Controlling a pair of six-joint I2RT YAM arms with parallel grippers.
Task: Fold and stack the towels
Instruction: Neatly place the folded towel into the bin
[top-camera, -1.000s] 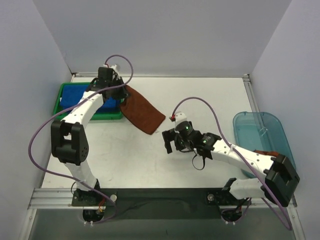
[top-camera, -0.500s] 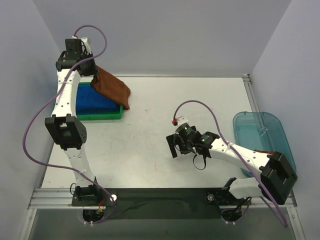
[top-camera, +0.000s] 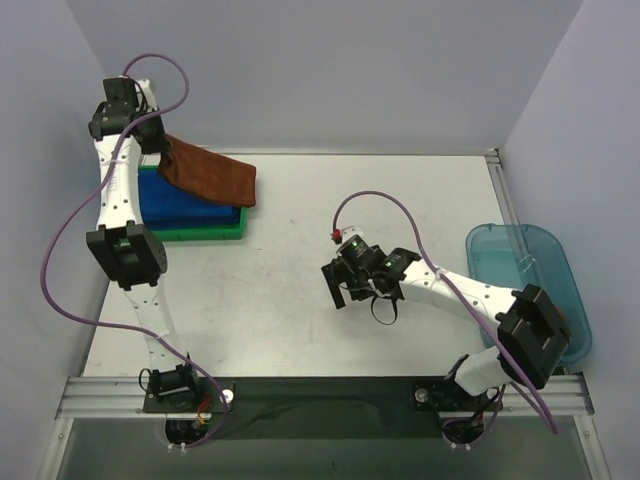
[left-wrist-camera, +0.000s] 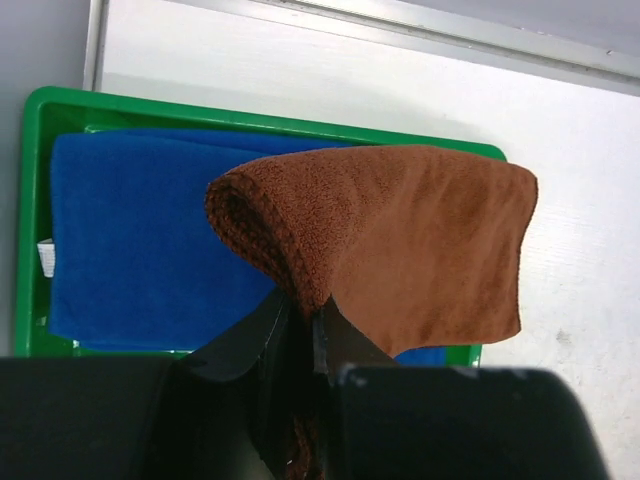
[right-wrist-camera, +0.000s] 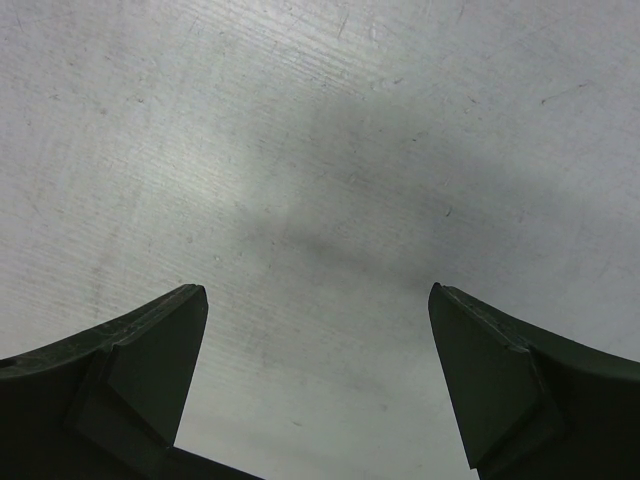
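Left gripper, high over the table's 10 o'clock corner, is clamped on the rust-brown towel. The towel drapes toward 3 o'clock above the blue towel, which lies in the green tray. Right gripper hovers with jaws spread wide, holding nothing, over the table near its centre, the teal bin at its 3 o'clock.

Two white-shelled robot arms, left and right, carry boxy black joints and looping purple cables. A small red connector tips the right cable, near the right gripper's dark wedge-shaped fingers.
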